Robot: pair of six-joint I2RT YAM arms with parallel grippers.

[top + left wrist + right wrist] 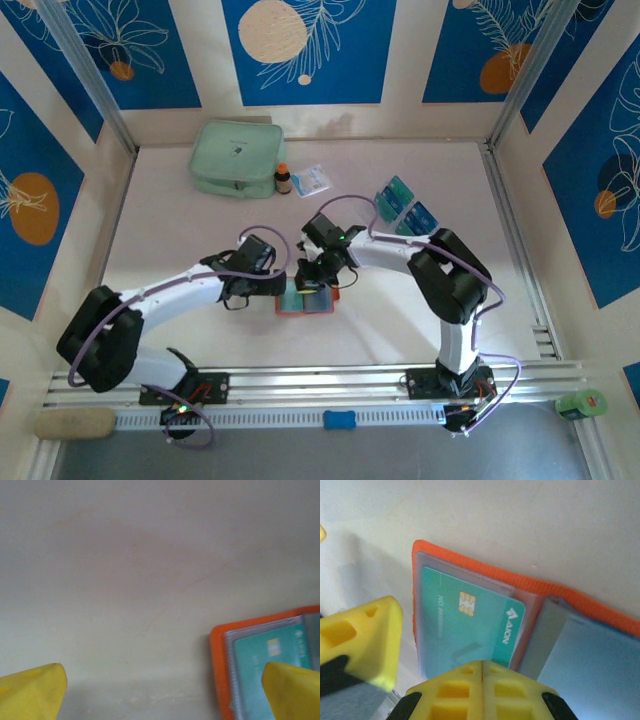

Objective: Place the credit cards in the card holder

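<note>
— Pinching anything, the right pincer (482,669)?

— Nothing. Its two yellow fingers are pressed flat together with no gap between them. Just ahead of the tips the card holder (470,562) lies open on the table (125,580), its orange border showing around the pale pockets. A teal card (470,615) sits inside the clear pocket directly in front of the tips. Whether the tips touch the card's near edge cannot be told.

— And the left pincer (162,680)?

— Spread wide and holding nothing. Bare table lies between its fingers. A corner of the card holder lies beside the finger on the right of the wrist view (292,692), and that finger hangs over the pocketed teal card.

— How do the two stand from above?

— They face each other closely, with the open holder under and between them. The other credit cards (395,195), teal and blue, lie well apart from the right pincer, beyond it toward the far right of the table.
</note>
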